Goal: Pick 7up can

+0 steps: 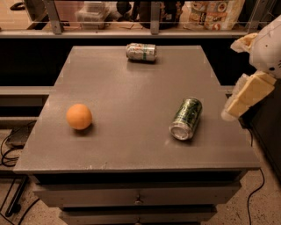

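Your gripper (pixel 246 94), spread fully open, hangs right; take the far 7up can (pixel 141 51), likely light and slippery, across its middle.

Table (pixel 131 96): 7up can (pixel 141 52), green can (pixel 186 118), orange (pixel 79 116); gripper (pixel 244 96) off right.

Likely office break area: grey flat-topped drawer cabinet (pixel 131 94), printed snack bags (pixel 217 13) on rear shelf (pixel 109 31), black floor cables (pixel 258 189) - pale gripper (pixel 235 107) hangs beside cabinet's right edge.
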